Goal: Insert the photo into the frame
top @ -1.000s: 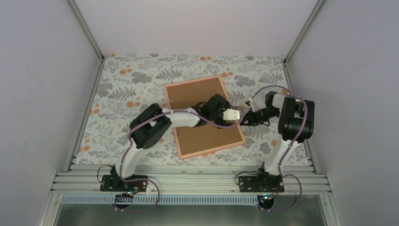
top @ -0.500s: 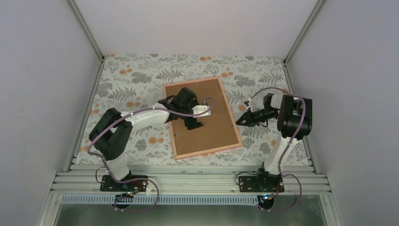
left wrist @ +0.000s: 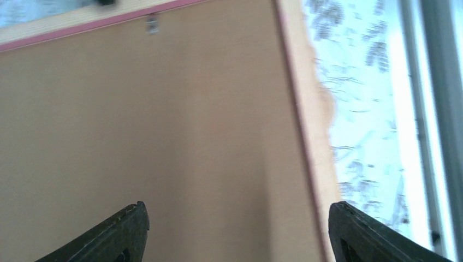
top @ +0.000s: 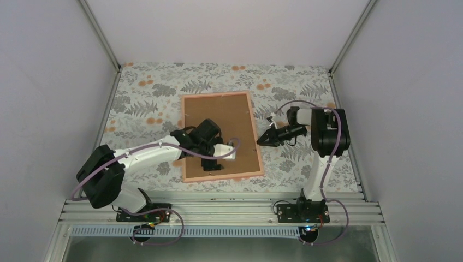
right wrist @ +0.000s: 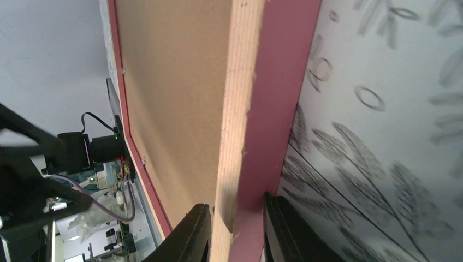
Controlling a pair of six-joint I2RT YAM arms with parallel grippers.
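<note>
The pink frame (top: 215, 95) lies face down on the flowered cloth, with the brown backing board (top: 215, 120) filling it. The photo is hidden. My left gripper (top: 232, 155) hovers open over the board near the middle of the frame's near edge. In the left wrist view the board (left wrist: 164, 136) and the rim (left wrist: 311, 136) lie under the wide-spread gripper (left wrist: 237, 229). My right gripper (top: 261, 141) reaches to the frame's right edge. In the right wrist view the gripper (right wrist: 236, 226) is narrowly open astride the rim (right wrist: 278, 82), one finger on the board side, the other on the pink outer side.
The flowered cloth (top: 147, 109) covers the table between grey walls. A metal rail (top: 218, 207) carrying both arm bases runs along the near edge. The left arm's elbow (top: 101, 174) sticks out at the near left.
The frame with its board has slid left and turned squarer to the table. My left arm has swung back toward the near left. My right gripper has followed the frame's edge leftward and parted its fingers slightly.
</note>
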